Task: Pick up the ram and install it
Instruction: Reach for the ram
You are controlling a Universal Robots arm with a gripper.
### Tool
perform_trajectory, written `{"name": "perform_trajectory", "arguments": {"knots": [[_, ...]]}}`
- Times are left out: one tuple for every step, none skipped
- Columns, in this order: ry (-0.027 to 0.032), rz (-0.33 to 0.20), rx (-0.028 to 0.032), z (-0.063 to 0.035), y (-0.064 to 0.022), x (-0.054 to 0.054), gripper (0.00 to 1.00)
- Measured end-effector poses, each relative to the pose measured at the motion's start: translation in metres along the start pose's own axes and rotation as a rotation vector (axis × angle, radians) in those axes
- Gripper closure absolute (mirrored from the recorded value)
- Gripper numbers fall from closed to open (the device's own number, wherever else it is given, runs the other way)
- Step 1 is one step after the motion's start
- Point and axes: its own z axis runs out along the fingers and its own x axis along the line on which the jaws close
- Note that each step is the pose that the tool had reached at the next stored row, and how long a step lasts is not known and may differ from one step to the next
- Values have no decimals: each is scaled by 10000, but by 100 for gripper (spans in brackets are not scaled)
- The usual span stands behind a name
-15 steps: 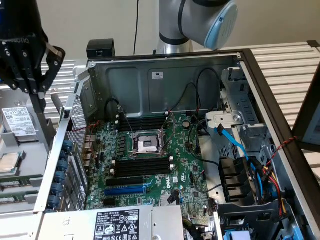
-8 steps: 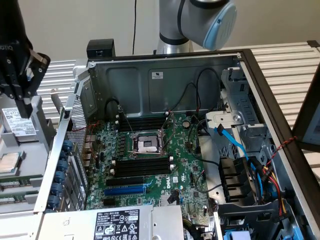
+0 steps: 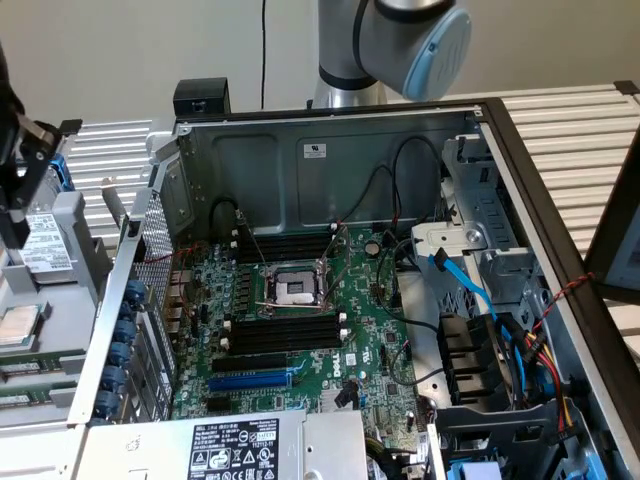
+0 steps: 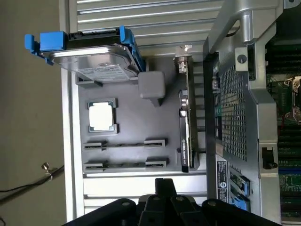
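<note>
The ram (image 4: 124,144) stands on edge in a holder of the gray tray (image 4: 127,113), which rests on the slatted desk (image 4: 141,14) outside the open computer case (image 3: 330,165). In the exterior view the ram shows as a thin green strip at the lower left of the frame (image 3: 28,372), just below the loose processor (image 3: 20,325). A second stick (image 4: 124,164) sits in a parallel holder just beside it; which of the two is meant, I cannot tell.

The hand (image 4: 164,184) hangs above the tray's edge near the second stick, its fingers pressed together and holding nothing. It touches neither stick.

The ram is probably very light and stiff, but thin and easily harmed: a flat board with chips on its faces and fine contacts along one long edge. With only its narrow upper edge exposed, the sensible hold is a pinch across the two flat faces near the middle of its length, so it hangs level and does not twist. The bare board could slip, so the pinch wants to be firm without flexing it.

The black memory slots (image 3: 285,330) lie on the motherboard (image 3: 370,360) at the frame's centre, either side of the processor socket (image 3: 297,290) and well apart from the tray.
</note>
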Motion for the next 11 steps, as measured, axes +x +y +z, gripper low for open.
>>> {"name": "perform_trajectory", "arguments": {"knots": [[73,4,6,9,-4,47,90],[154,9,12,19,-7,93,90],[227,12,17,27,-11,135,90],[307,16,23,35,-14,175,90],[384,20,28,43,-17,214,90],[408,20,30,49,-21,258,90],[410,18,30,54,-27,301,90],[410,11,31,61,-32,339,90],[410,4,31,70,-36,379,90],[410,0,32,81,-40,422,90],[409,-2,32,98,-45,466,90]]}}
